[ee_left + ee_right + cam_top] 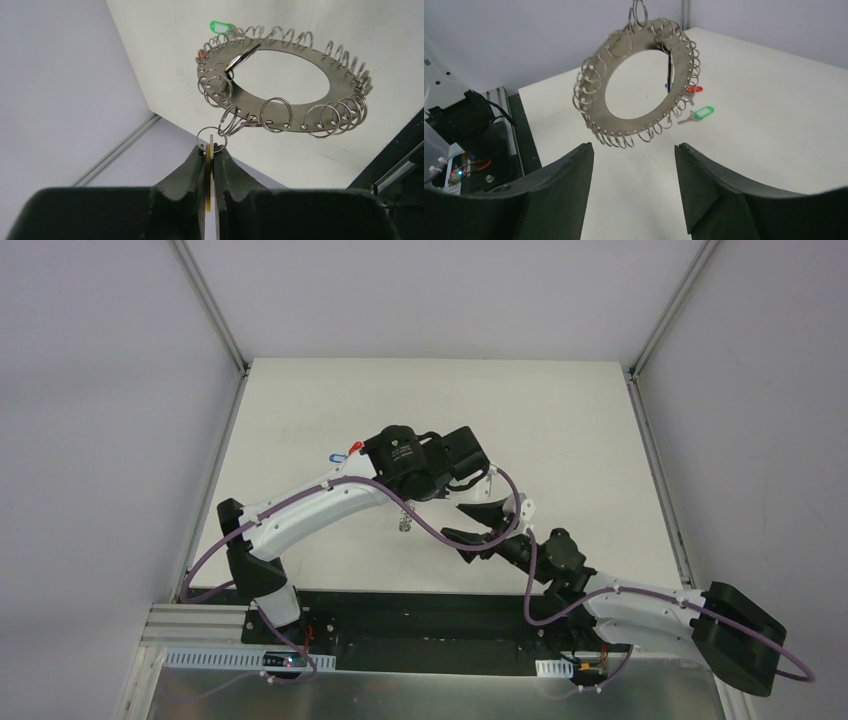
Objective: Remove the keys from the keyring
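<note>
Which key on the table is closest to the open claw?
The green-tagged key: it lies nearer the open right claw than the red-tagged key and the blue-tagged key, which sit farther back.

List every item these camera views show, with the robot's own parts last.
keyring: one, silver-grey, hanging in the air above the table
yellow-tagged key: one, pinched in the left gripper, linked to the keyring's edge by a small loop
bare key: one, dark metal with no tag visible, hanging across the keyring's hole
green-tagged key: one, lying on the table
red-tagged key: one, on the table, partly behind the keyring
blue-tagged key: one, on the table beside the red one
table: one, white
left gripper: shut on the yellow-tagged key
right gripper: open, empty, near the keyring
</note>
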### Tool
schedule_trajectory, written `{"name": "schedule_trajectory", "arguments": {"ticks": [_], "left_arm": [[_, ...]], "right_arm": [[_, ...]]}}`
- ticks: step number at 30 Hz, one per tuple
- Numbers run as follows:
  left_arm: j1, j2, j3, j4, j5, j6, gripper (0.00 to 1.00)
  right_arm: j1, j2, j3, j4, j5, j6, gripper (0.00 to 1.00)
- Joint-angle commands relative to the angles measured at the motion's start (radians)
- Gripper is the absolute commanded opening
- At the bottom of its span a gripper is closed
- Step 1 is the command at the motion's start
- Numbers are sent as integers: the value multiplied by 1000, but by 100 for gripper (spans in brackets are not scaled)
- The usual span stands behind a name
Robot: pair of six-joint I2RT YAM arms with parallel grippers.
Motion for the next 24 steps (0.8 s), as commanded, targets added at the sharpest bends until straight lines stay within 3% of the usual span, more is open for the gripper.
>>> {"name": "schedule_trajectory", "arguments": {"ticks": [1, 6, 24], "left_arm": [[-12, 9, 71, -51, 69, -36, 0], [-14, -1, 89, -61, 106, -53, 0], [-50, -15, 157, -83, 159, -83, 0]], "right_arm": [[2, 101, 77, 324, -61, -12, 66], [1, 209, 108, 483, -45, -15, 62], [-17, 226, 166, 484, -114, -19, 61]]}}
